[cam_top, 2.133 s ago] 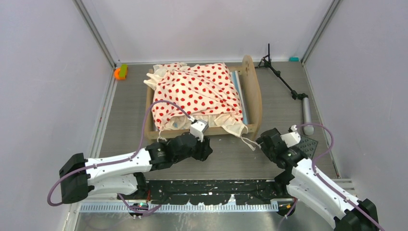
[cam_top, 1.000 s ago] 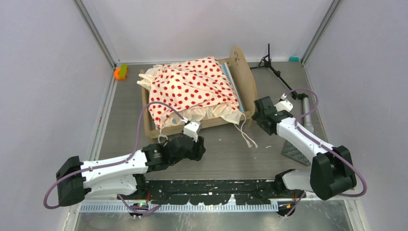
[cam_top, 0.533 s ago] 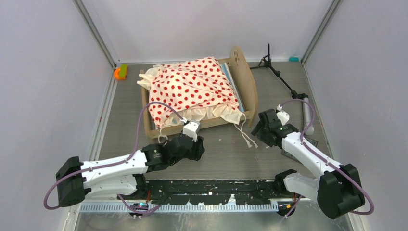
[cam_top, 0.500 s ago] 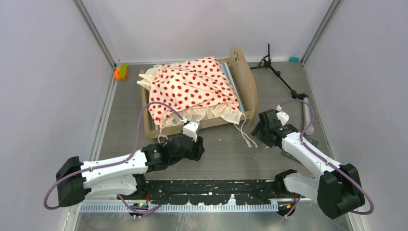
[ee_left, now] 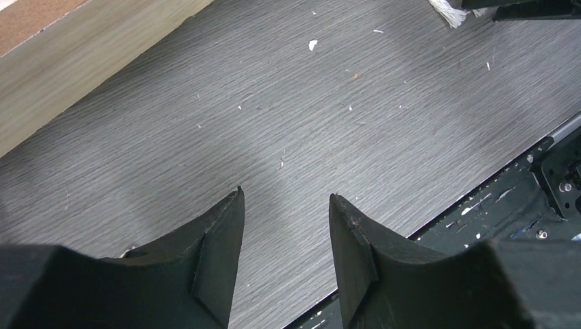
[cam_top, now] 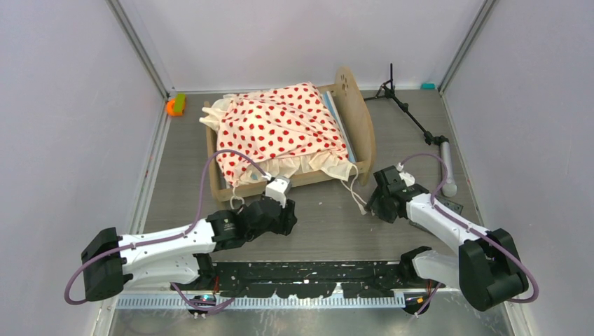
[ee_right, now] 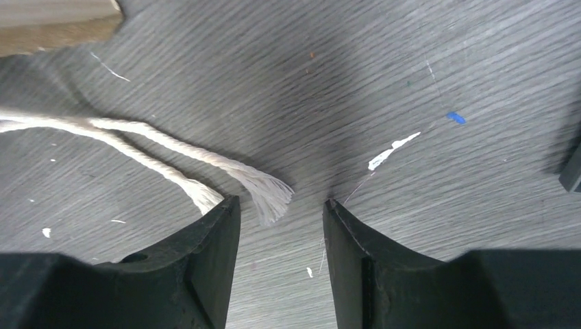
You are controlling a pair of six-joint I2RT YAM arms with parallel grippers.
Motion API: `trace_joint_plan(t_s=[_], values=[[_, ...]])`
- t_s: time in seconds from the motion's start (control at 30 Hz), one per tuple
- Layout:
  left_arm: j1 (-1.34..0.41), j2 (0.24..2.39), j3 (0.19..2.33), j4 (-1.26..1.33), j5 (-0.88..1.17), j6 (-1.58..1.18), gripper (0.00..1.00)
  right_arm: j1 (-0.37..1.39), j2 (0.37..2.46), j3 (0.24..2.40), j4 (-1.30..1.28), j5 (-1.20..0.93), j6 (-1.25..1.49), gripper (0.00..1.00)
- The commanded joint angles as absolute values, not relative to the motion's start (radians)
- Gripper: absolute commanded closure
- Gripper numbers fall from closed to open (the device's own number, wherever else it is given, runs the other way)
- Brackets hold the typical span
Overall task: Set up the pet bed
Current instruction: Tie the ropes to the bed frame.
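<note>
The pet bed's light-wood frame (cam_top: pixel 365 119) stands at the table's middle back, with the striped mattress edge (cam_top: pixel 337 115) showing under rumpled cream red-dotted bedding (cam_top: pixel 280 129). Two white cords (cam_top: pixel 357 196) trail from the bedding's near right corner onto the table. My right gripper (cam_top: pixel 373 204) is low over the cord ends (ee_right: pixel 264 190), which lie just ahead of its tips. That gripper (ee_right: pixel 282 200) is open and holds nothing. My left gripper (cam_top: pixel 288 217) hovers over bare table near the bed's front rail (ee_left: pixel 82 62). It (ee_left: pixel 284 195) is open and empty.
A black tripod stand (cam_top: pixel 410 115) with a grey handle (cam_top: pixel 446 168) lies at the right. A dark studded mat (cam_top: pixel 450 208) sits beside my right arm. An orange object (cam_top: pixel 175 105) rests at the back left. Grey walls close in both sides. A black rail (ee_left: pixel 521 199) runs along the near edge.
The right arm has drawn back from the bed's end board and come down to the cord ends, its jaws narrowing. The bed shifted away earlier. The left arm has moved only a little.
</note>
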State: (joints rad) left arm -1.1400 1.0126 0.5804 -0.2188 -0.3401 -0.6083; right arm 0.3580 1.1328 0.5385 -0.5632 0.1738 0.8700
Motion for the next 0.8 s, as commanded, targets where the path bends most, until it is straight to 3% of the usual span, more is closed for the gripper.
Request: trace_joint_plan(t_s=[0.0,0.33,0.43,0.53,0.77], values=[[-1.136,0.99,0.571,-0.185,-0.349,-0.63,0.5,0.366,1.163,0.532,-0.534,0.152,0.859,0.49],[-1.135,0.942,0.54,-0.19,-0.369,-0.636,0.49,0.376,1.229,0.538,-0.51,0.177,0.844,0.67],[-1.135,0.929,0.531,-0.193,-0.374,-0.638,0.49,0.376,1.238,0.536,-0.503,0.179,0.842,0.76],[-1.135,0.924,0.526,-0.193,-0.375,-0.639,0.49,0.382,1.238,0.532,-0.496,0.168,0.842,0.97],[-1.133,0.925,0.527,-0.202,-0.376,-0.638,0.49,0.517,1.205,0.536,-0.545,0.21,0.921,1.0]])
